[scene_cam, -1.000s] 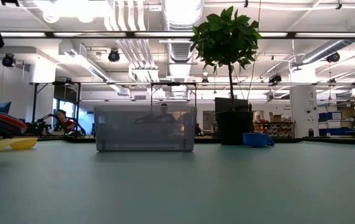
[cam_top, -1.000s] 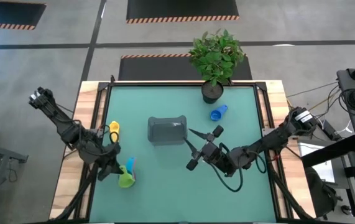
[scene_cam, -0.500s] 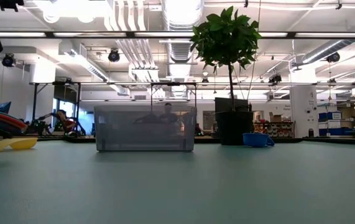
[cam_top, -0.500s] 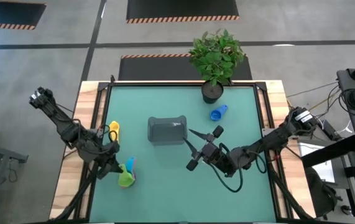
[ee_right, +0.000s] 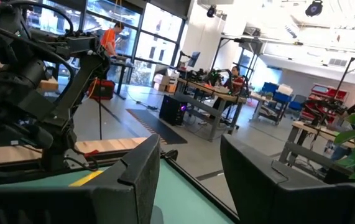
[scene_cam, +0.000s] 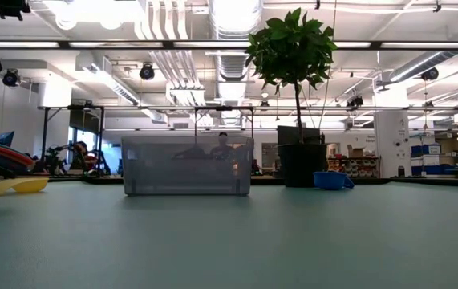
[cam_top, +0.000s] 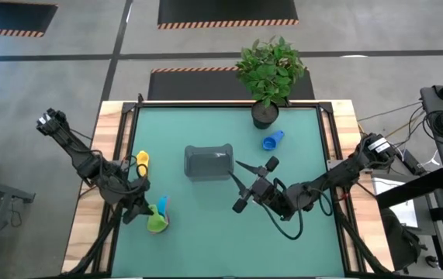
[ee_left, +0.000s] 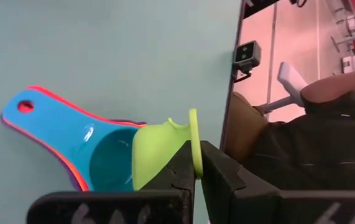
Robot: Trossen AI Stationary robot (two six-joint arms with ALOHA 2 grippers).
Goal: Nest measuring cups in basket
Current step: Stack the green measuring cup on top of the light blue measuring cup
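left wrist view | left gripper point(ee_left: 196, 163) pinching green cup's point(ee_left: 158, 149) rim to nest it in the stack | right gripper point(cam_top: 244, 182) spread, empty, waiting beside basket point(cam_top: 208, 162)

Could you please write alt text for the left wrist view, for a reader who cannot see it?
The left gripper is shut on the rim of a green measuring cup, which sits in a teal cup stacked on others with red and purple edges, on the green table. A person in dark clothing shows beyond the table edge.
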